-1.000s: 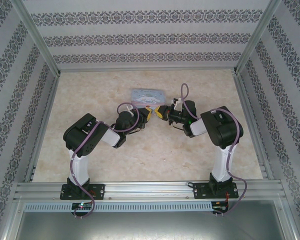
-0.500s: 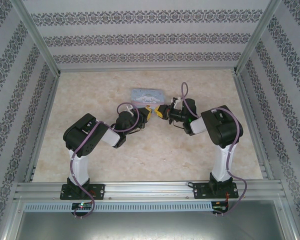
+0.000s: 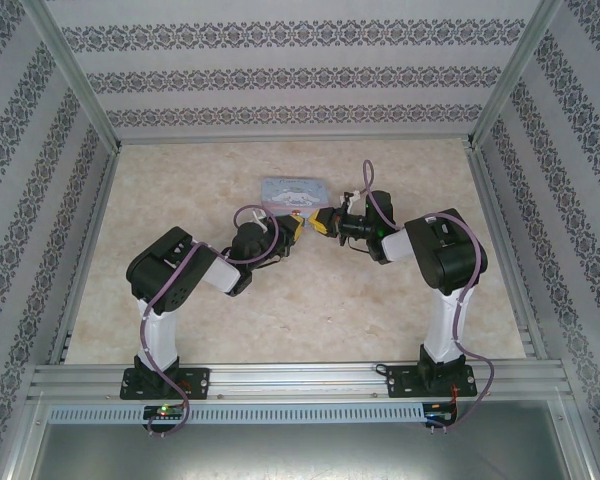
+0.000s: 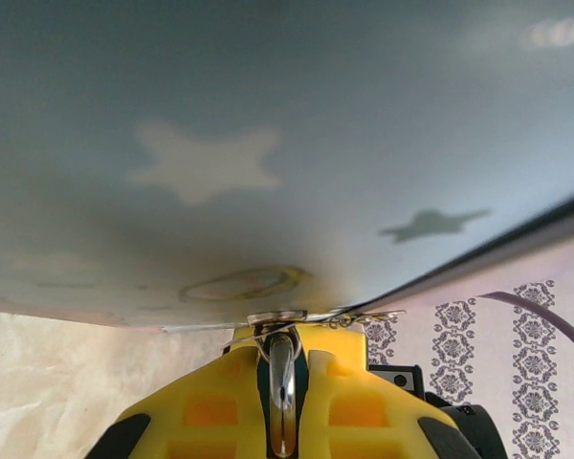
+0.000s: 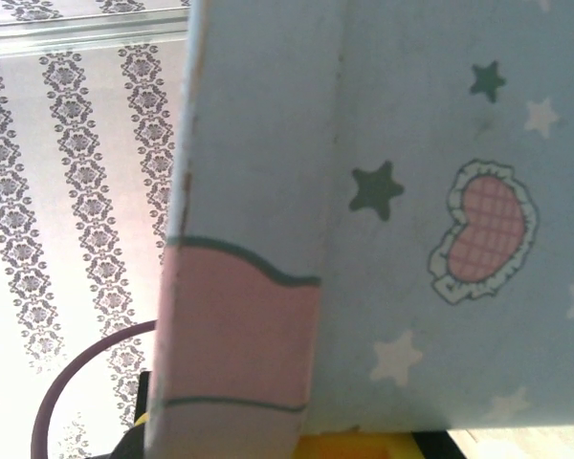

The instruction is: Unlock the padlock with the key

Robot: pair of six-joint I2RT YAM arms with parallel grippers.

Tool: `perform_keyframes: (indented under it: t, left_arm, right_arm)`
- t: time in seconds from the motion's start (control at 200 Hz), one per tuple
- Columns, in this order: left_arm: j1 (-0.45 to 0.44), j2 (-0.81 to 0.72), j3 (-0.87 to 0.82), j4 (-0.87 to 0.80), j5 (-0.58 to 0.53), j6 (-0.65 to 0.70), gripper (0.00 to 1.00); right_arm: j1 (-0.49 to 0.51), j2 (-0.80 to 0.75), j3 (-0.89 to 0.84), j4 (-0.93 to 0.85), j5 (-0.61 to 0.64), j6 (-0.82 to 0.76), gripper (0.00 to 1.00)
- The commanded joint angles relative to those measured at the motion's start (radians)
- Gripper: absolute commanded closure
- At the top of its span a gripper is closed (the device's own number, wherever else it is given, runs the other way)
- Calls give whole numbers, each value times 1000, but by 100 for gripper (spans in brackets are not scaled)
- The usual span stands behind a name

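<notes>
My left end effector [image 3: 296, 228] pinches a thin silvery piece [image 4: 282, 402], key or shackle I can't tell, at the tin box [image 3: 295, 190] lip. The right end effector [image 3: 323, 222] sits closed opposite, likely turning the key or the padlock. I can't make out the padlock itself.

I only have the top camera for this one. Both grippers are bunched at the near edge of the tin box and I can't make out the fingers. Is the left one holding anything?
Observer: Yes. On its wrist view the left gripper is shut on a thin silvery metal piece, clamped between the yellow fingers. Key or shackle, I can't tell.
Operator: How near is the tin box?
Observer: Its pale blue wall, printed with a white star, sits right at the fingertips. I can't tell whether they touch.
Operator: And the right gripper?
Observer: Its wrist view faces a corner of the box, with a pink band and a checked heart.
</notes>
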Motion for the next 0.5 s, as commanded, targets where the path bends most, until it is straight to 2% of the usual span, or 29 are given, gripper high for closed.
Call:
perform_keyframes:
  t: [0.0, 0.195, 0.495]
  left_arm:
    - [-164, -31, 53, 168, 446, 2, 100]
    - [-166, -34, 54, 174, 414, -6, 100]
    - [-169, -24, 51, 189, 455, -17, 100]
  right_arm:
    - [99, -41, -15, 128, 72, -20, 100]
    - [151, -104, -105, 135, 142, -33, 100]
    - [121, -63, -117, 177, 140, -17, 100]
